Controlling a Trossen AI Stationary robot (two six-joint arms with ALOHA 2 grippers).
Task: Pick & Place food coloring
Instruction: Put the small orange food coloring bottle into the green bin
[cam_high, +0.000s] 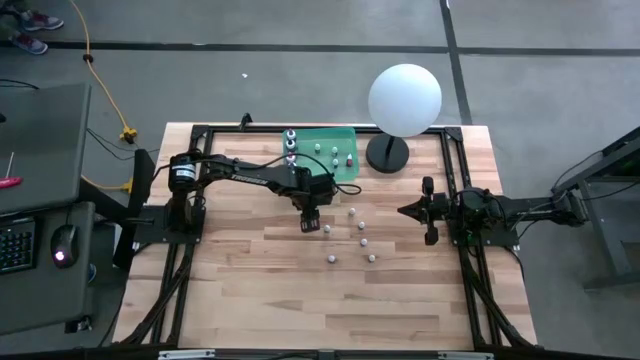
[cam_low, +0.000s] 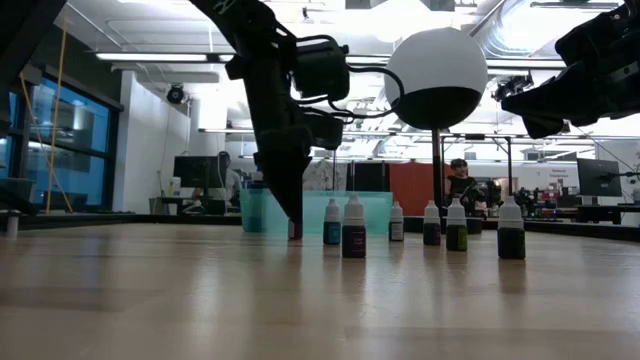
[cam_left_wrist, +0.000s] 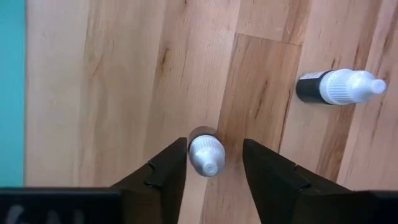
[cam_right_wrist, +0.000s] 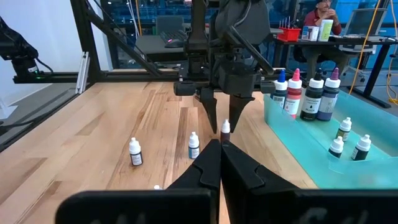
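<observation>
Seven small food coloring bottles (cam_high: 362, 241) stand loose on the wooden table (cam_high: 230, 290), and several more sit in the green tray (cam_high: 345, 135). The left gripper (cam_high: 309, 225) straddles one upright white-capped bottle (cam_left_wrist: 206, 155), fingers narrowly apart and not visibly pressing it. The right gripper (cam_high: 428, 212) hovers closed near the table's right edge.

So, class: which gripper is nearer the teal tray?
Left. The left gripper straddles a small bottle just in front of the teal tray; the right gripper waits, shut, farther off at the table's right.

The food coloring bottles (cam_right_wrist: 135, 152) show no legible labels (too small to tell).
</observation>
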